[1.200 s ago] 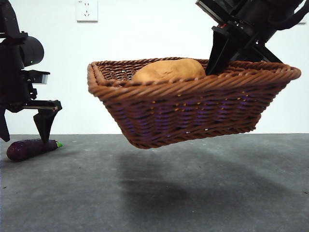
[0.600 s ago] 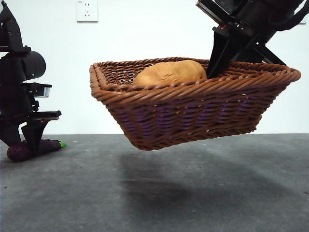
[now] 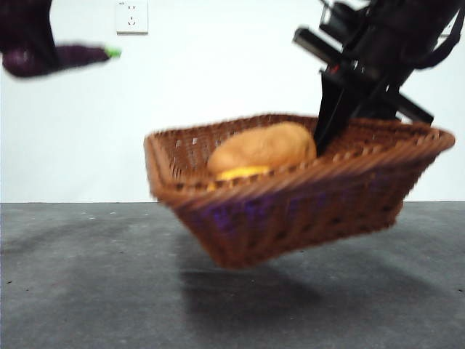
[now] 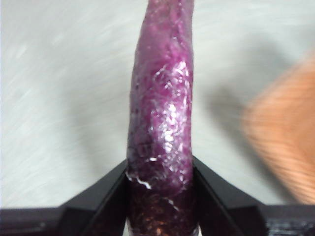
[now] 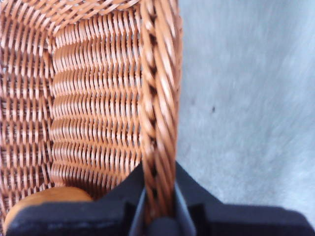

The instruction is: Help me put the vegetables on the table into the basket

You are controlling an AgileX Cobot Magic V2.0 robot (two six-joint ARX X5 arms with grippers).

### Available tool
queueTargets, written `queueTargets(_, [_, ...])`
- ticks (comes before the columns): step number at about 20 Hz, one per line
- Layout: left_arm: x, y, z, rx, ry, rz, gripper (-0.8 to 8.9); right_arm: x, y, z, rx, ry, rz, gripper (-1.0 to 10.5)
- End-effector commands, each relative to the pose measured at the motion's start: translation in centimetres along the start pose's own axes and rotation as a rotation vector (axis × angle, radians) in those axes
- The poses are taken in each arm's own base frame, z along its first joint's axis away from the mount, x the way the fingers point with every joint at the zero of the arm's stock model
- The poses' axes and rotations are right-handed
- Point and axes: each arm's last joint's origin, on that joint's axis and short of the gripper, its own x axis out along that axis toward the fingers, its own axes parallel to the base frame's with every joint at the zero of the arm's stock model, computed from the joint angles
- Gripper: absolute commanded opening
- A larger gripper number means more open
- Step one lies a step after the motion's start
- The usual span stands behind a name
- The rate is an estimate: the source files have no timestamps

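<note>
The right tool (image 5: 158,206) pinched the basket (image 3: 305,211) by its stiff braided rim, tilted above the counter (image 3: 87,291), potato (image 3: 261,147) and corn (image 3: 236,174) inside. High left, the left tool (image 4: 161,196) clamped the smooth, seemingly light eggplant (image 4: 162,108) near its butt.

- A plain white wall (image 3: 218,87) fills the far background.
- A white power socket (image 3: 131,16) sits high on it, toward the left.
- Lighting is even and bright.
</note>
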Motion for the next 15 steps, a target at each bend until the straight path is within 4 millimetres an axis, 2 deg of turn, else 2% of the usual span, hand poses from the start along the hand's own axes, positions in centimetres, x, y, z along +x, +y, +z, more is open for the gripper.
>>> queueTargets(1, [-2.2, -3.9, -0.5, 0.151, 0.003, -0.091, -0.06, 1.2, -0.1, 0.3, 0.008, 0.029, 0.046, -0.1])
queueTargets(3, [-3.0, -7.6, -1.1, 0.339, 0.042, -0.162, -0.06, 1.9, -0.1, 0.3, 0.016, 0.050, 0.093, -0.1])
queueTargets(7, [-0.6, -12.1, -1.4, 0.511, 0.156, -0.192, -0.06, 2.5, 1.5, -0.3, -0.025, 0.083, 0.127, -0.1])
queueTargets(10, [2.7, -13.7, -1.4, 0.553, 0.251, -0.214, -0.06, 2.8, 2.6, -0.7, -0.056, 0.096, 0.144, -0.1])
queueTargets(13, [5.7, -14.0, -2.0, 0.593, 0.388, -0.237, -0.06, 2.7, 2.4, -0.6, -0.045, 0.093, 0.131, -0.1])
queueTargets(15, [6.6, -13.9, -2.4, 0.680, 0.454, -0.233, -0.06, 2.5, 1.5, -0.3, -0.018, 0.083, 0.125, -0.1])
